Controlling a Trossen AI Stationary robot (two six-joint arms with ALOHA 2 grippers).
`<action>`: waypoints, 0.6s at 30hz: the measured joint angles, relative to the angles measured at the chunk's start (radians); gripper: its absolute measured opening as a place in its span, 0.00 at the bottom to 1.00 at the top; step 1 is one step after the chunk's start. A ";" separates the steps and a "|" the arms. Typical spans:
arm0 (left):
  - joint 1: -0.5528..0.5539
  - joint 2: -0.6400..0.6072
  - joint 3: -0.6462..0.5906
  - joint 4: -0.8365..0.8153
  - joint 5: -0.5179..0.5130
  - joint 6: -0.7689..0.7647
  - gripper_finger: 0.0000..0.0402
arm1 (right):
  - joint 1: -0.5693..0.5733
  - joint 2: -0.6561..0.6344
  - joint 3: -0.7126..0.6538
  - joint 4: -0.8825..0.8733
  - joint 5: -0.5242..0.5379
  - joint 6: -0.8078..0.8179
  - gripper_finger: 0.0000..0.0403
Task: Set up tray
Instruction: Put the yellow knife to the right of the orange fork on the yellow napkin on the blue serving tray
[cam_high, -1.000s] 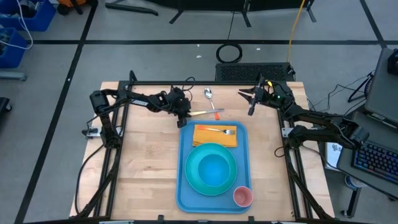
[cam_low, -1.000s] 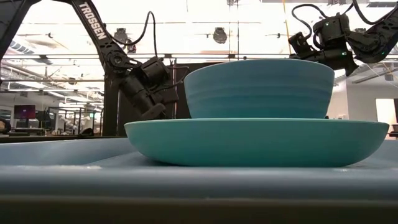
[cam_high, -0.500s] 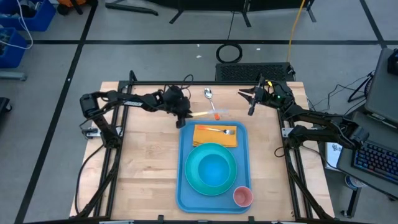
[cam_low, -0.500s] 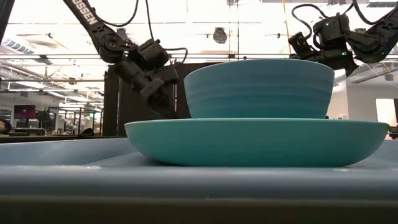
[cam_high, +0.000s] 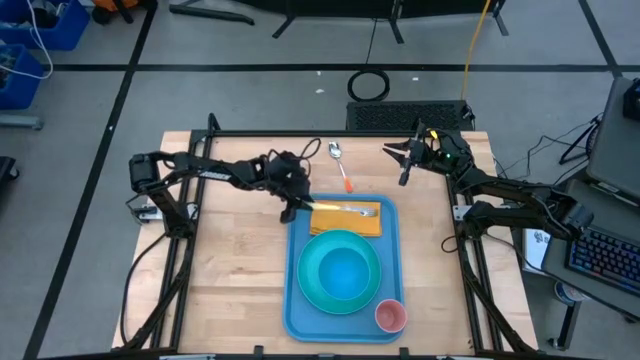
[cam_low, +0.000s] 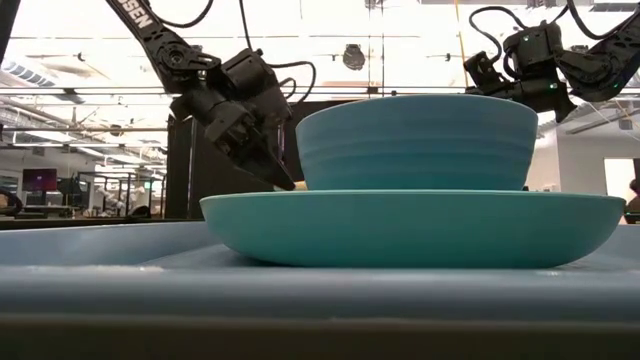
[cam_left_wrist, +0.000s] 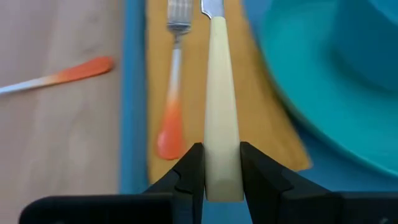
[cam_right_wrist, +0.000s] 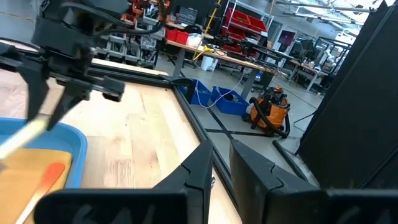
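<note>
Since a second ago the left hand (cam_high: 290, 205) has swung from the bare counter (cam_high: 230, 270) beyond the tray (cam_high: 293, 300) to that tray's far left corner, bringing a cream-handled knife (cam_left_wrist: 219, 106) with it; the right hand has not moved. The left hand's fingers (cam_left_wrist: 189, 171) are clamped on the knife's cream handle, and the blade end reaches out over the yellow napkin (cam_high: 325, 222) that lies at the far end of the tray. In the left wrist view the knife runs just beside an orange-handled fork (cam_left_wrist: 173, 93) that rests on the napkin, the two roughly parallel. Nearer than the napkin, in the middle of the tray, a turquoise bowl (cam_high: 345, 270) sits on a round turquoise plate (cam_high: 310, 290), and a pink cup (cam_high: 390, 316) stands in the tray's near right corner. The tray itself lies flat on the counter, centred and slightly to the right. Just beyond the tray's far edge an orange-handled spoon (cam_high: 342, 170) lies on the wood. The right hand (cam_high: 403, 175) waits in the air, well beyond the tray's far right corner, its fingers close together and holding nothing.
</note>
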 joint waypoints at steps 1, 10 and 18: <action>-0.004 0.000 0.000 -0.004 0.009 0.000 0.21 | 0.000 0.000 0.000 0.000 0.000 0.000 0.11; -0.027 0.000 0.000 -0.059 0.066 -0.061 0.21 | 0.000 0.000 0.000 0.000 0.000 0.008 0.11; -0.054 0.003 0.000 -0.062 0.074 -0.099 0.21 | 0.000 0.000 0.000 0.003 0.000 0.015 0.11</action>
